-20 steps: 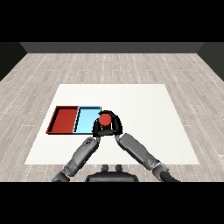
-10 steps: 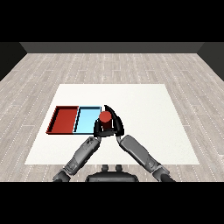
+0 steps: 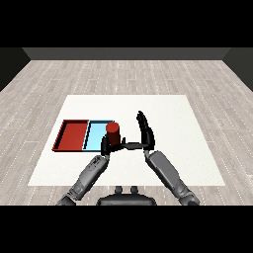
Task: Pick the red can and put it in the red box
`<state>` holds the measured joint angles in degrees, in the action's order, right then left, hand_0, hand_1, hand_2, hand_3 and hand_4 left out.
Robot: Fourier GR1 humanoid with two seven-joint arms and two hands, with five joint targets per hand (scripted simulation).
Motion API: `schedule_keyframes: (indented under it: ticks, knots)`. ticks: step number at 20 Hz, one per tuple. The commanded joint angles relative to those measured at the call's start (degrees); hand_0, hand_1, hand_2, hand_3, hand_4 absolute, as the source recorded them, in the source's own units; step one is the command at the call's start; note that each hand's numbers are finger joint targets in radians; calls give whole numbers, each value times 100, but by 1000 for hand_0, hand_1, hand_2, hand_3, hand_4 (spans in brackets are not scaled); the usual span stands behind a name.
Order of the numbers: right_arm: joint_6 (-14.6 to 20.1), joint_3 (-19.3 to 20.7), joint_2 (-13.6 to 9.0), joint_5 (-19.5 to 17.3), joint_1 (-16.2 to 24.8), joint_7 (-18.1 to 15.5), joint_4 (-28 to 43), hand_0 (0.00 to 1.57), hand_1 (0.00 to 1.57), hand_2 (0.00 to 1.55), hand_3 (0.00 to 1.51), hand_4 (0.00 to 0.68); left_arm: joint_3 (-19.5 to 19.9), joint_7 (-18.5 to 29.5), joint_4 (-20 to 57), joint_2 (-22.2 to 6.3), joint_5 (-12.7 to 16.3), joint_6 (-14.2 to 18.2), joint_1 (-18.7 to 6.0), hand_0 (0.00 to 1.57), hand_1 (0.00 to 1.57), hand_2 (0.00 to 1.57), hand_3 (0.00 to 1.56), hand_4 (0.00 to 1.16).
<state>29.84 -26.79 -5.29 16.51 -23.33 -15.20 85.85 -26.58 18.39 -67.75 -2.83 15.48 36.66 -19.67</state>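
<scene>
Red can (image 3: 113,134) apparently in left hand (image 3: 105,146)

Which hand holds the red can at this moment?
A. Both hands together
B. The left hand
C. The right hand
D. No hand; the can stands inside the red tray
B. The left hand is curled round the red can near the light blue tray, while the right hand stands apart from the can with straight fingers.
</scene>
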Motion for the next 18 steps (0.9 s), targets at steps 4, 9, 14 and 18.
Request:
schedule_keyframes:
  ticks: [4,9,14,18]
  knots:
    - [-460,495,-608,79,1024,-333,1064,0,0,0,0,0,329,-107,136,-294,-480,176,-257,1571,1571,1571,1482,1130]
    - [-572,959,-1044,291,1836,-371,1144,0,0,0,0,0,824,-401,74,-1305,-592,35,-415,1571,1571,1564,1467,1123]
    - [-1032,1416,-1358,598,2642,-783,1212,0,0,0,0,0,1349,-429,477,-2017,-442,-340,-40,1571,1571,1555,1465,1116]
    - [-690,1443,-1350,168,2325,-400,897,0,0,0,0,0,1762,-796,594,-2444,-330,-663,-171,1571,1571,1571,1491,1124]
